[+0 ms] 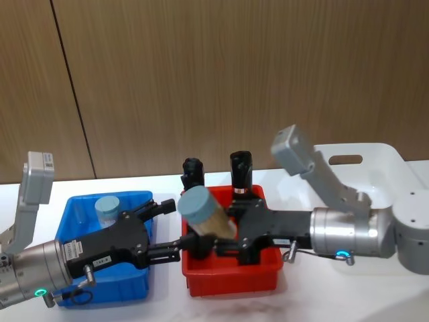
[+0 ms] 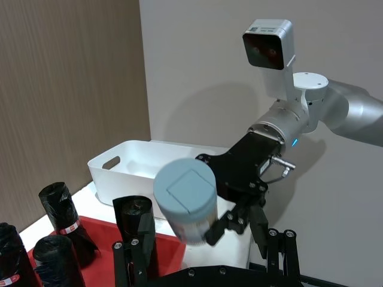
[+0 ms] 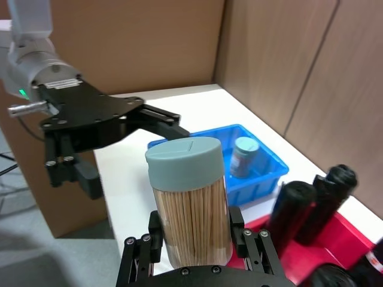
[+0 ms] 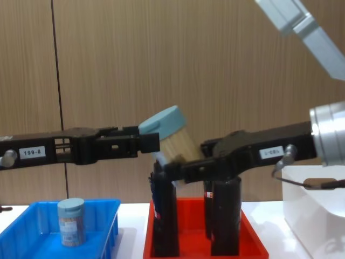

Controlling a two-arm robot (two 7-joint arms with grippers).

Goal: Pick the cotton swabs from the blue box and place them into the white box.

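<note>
The right gripper [image 3: 196,238] is clamped on a swab jar [image 3: 190,197]. Its fingers are closed against both sides of the clear body, and the lid end is tilted toward the left gripper [image 1: 167,229]. Directly below the right gripper sits the red tray [image 1: 231,278], holding upright black rolls [image 1: 240,171]. The left gripper faces it with fingers spread wide and tips just beside the lid; contact cannot be determined. A second swab jar [image 1: 107,208] stands upright in the blue box [image 1: 120,287], below the left gripper. The white box [image 1: 375,168] lies behind the right gripper's wrist.
</note>
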